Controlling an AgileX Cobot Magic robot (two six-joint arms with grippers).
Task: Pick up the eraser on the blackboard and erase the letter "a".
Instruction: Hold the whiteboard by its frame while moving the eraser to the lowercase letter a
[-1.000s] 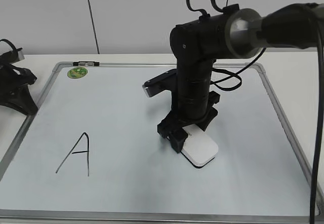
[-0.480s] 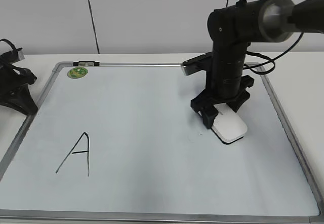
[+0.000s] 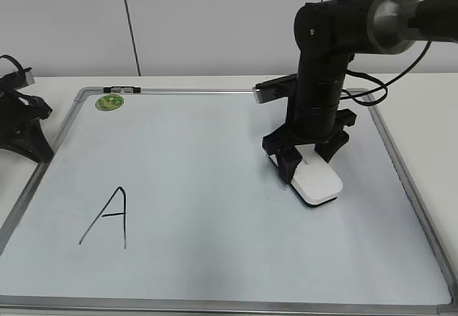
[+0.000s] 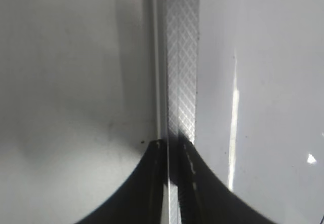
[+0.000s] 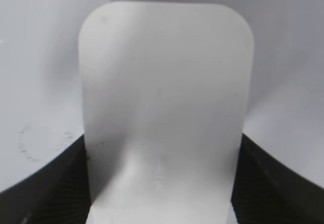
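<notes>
My right gripper point(image 3: 304, 160) is shut on the eraser point(image 3: 316, 182), a flat white block lying flat on the blackboard point(image 3: 186, 151) right of centre. In the right wrist view the eraser point(image 5: 164, 72) fills the space between the black jaws point(image 5: 162, 183). No small letter "a" shows; only faint dotted marker traces lie just left of the eraser point(image 3: 270, 189), and they also show in the right wrist view point(image 5: 23, 145). My left gripper point(image 3: 21, 126) rests off the board's left edge, its jaws point(image 4: 171, 145) shut and empty over the board's metal frame point(image 4: 181, 57).
A large capital "A" point(image 3: 107, 216) is drawn at the board's lower left. A round green sticker point(image 3: 109, 102) sits at the far left corner. The right arm's cables point(image 3: 358, 94) hang over the board's far right corner. A white wall stands behind the table.
The right arm carried the eraser from the board's middle to the right, then slid it a little back to the left and nearer. The left arm has not moved.
</notes>
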